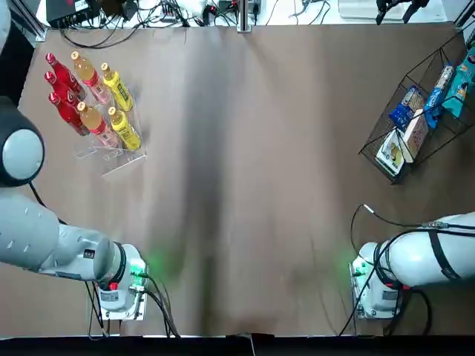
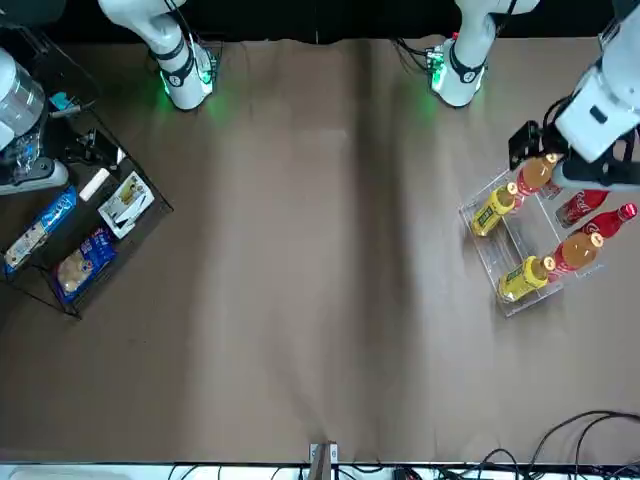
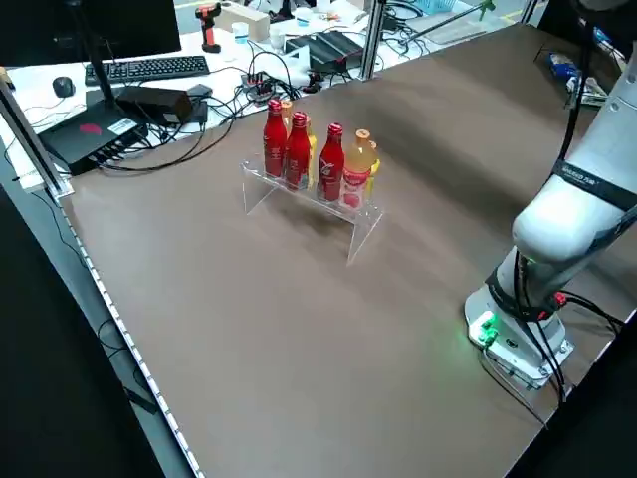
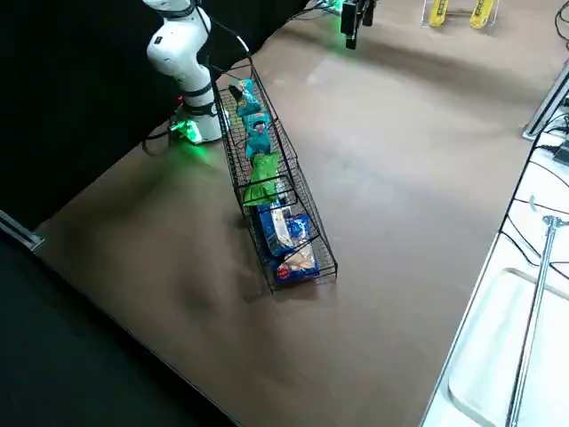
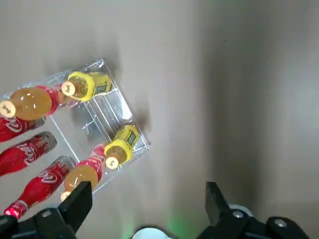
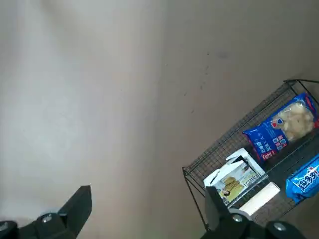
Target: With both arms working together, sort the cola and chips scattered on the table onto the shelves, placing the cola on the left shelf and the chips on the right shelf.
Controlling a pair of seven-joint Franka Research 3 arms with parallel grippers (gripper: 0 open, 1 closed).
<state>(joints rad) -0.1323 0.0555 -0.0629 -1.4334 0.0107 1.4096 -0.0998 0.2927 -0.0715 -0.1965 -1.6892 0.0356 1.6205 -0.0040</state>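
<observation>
Currently, stock as follows. Cola [image 1: 63,95]: three red bottles standing in the left shelf [image 1: 111,152], upper left of the top view, alongside amber bottles [image 1: 90,96] and yellow bottles [image 1: 119,107]. Chips [image 4: 253,147]: two teal packets and one green packet lying in the right shelf [image 1: 438,144], upper right of the top view; blue and white boxes [image 1: 404,126] share the same rack at its nearer end.

Desk [image 1: 245,193]: no loose cola or chips visible on its brown surface in any view.

Left claw [image 5: 147,201]: released, fingers spread, nothing between them, raised above the clear stand at the right of the front view. Right claw [image 6: 149,206]: released, empty, raised beside the wire rack at the left of the front view.

Step in hand, by judgement: sorting appears complete, all six items shelved. Next move likely calls only for drawing both arms clear of the shelves without brushing the bottles or the rack.
</observation>
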